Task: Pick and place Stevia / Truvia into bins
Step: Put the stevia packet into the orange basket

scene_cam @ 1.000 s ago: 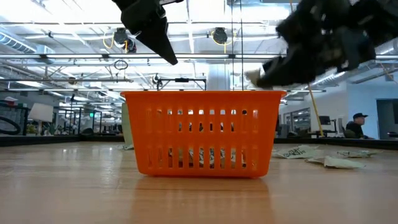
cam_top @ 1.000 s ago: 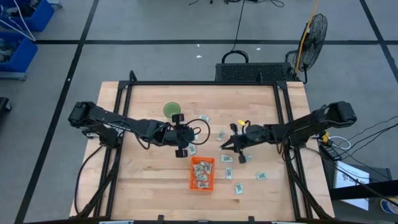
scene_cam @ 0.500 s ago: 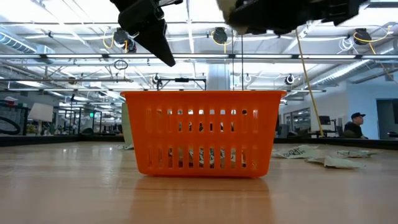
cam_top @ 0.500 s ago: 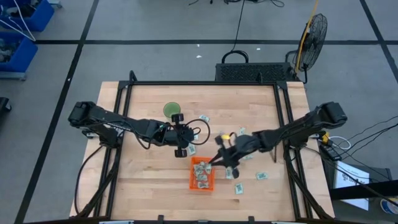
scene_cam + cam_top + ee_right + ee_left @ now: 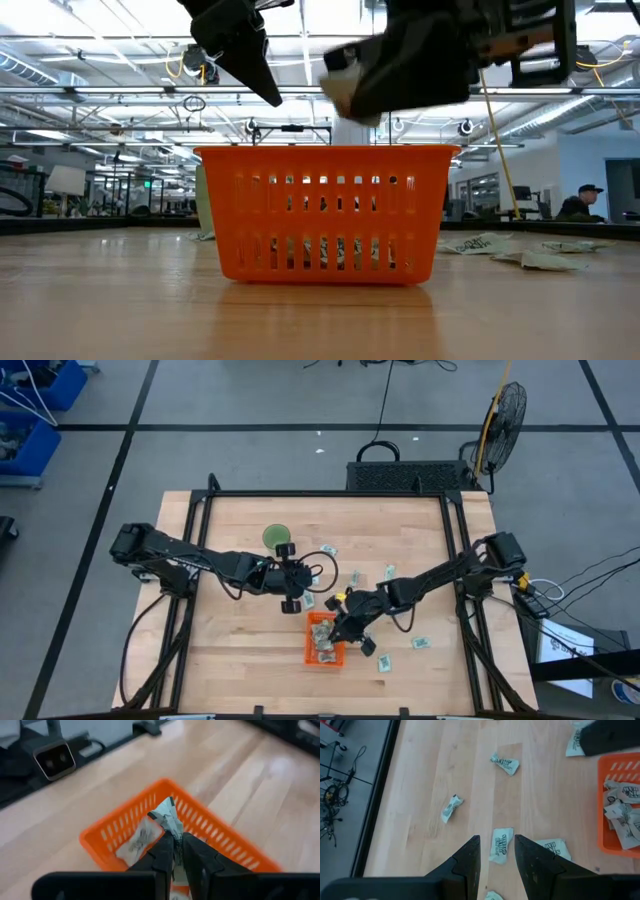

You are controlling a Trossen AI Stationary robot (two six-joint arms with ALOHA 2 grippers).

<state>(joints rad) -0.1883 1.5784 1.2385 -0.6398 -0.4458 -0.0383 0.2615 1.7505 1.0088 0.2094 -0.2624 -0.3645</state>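
The right claw [image 5: 173, 851], clamped on a sachet [image 5: 165, 817], hangs above the orange tray [image 5: 310, 652] near the bench's front edge and need only open; the left claw [image 5: 496, 851], fingers apart, waits beside it.

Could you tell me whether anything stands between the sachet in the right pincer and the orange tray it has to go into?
Nothing visible does. The right pincer is shut on a sachet directly above the open orange tray, which holds only a few sachets. The left pincer waits beside the tray, clear of the drop.
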